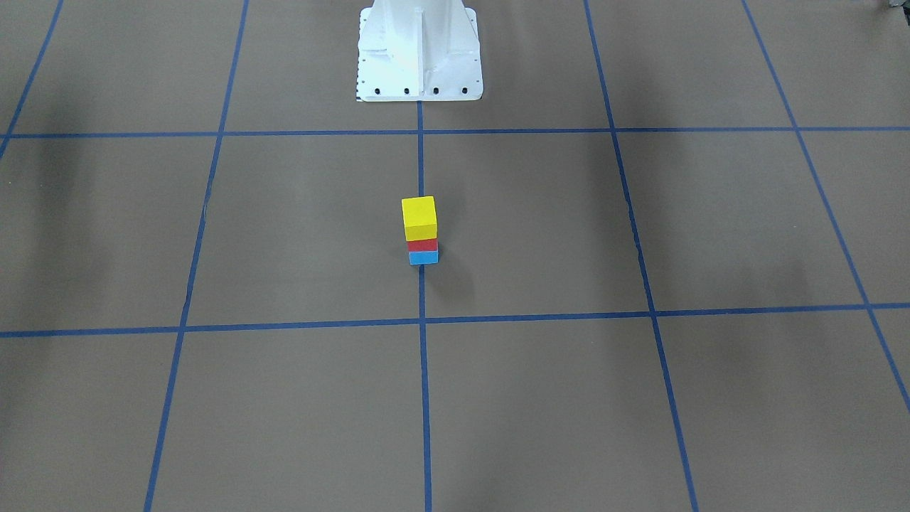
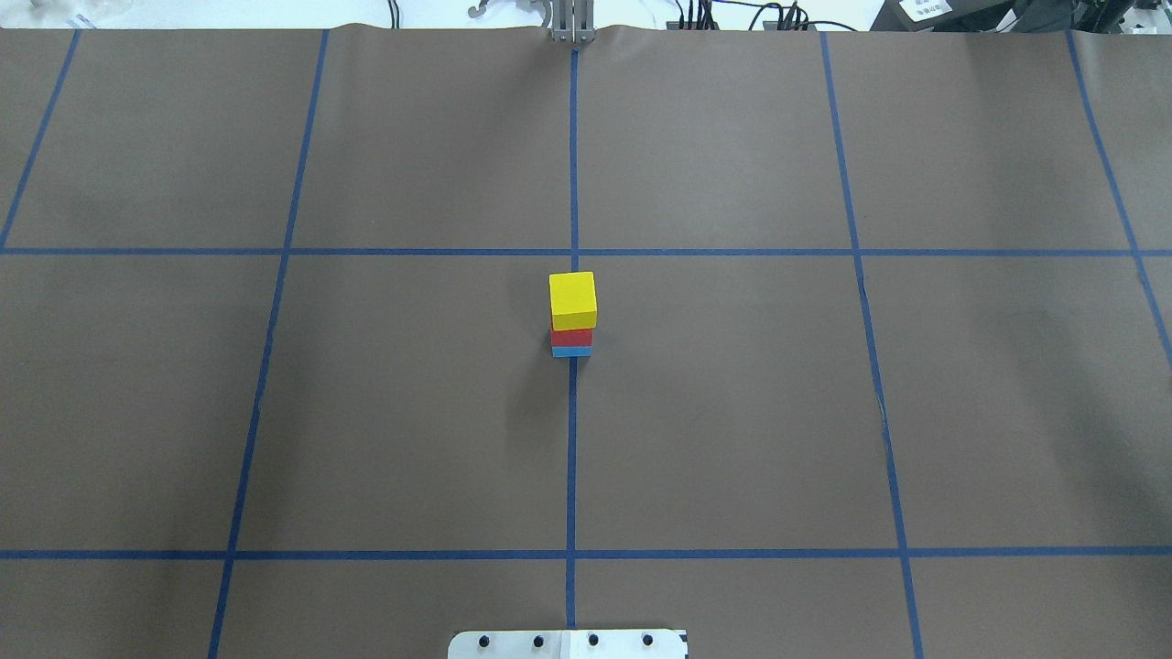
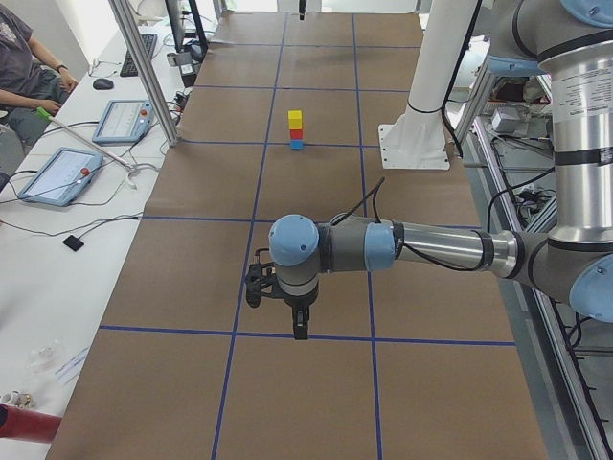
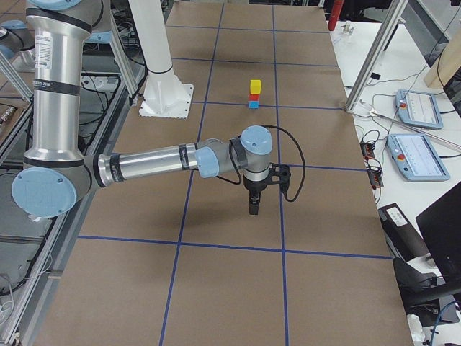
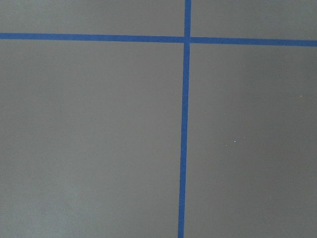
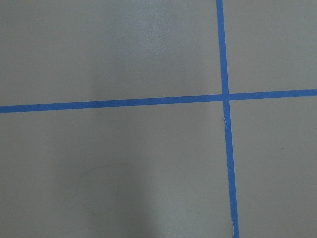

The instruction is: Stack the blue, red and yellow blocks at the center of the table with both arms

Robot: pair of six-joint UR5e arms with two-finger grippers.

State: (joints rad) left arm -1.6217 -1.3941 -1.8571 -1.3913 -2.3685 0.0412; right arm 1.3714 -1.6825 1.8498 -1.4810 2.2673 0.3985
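A yellow block (image 2: 572, 297) sits on a red block (image 2: 571, 337), which sits on a blue block (image 2: 571, 351), as one upright stack on the centre line of the table. The stack also shows in the front view (image 1: 419, 229). My left gripper (image 3: 299, 329) shows only in the exterior left view, high over the table and far from the stack (image 3: 296, 131). My right gripper (image 4: 253, 207) shows in the exterior right view and at the top edge of the exterior left view, also far from the stack (image 4: 254, 95). I cannot tell whether either is open or shut. Both wrist views show only brown table and blue tape.
The white robot pedestal (image 1: 419, 50) stands at the table's robot-side edge. Tablets (image 3: 57, 172) and a seated person (image 3: 24, 67) are beside the table's far side. A metal frame post (image 3: 144, 72) rises at that edge. Blue tape lines grid the brown table.
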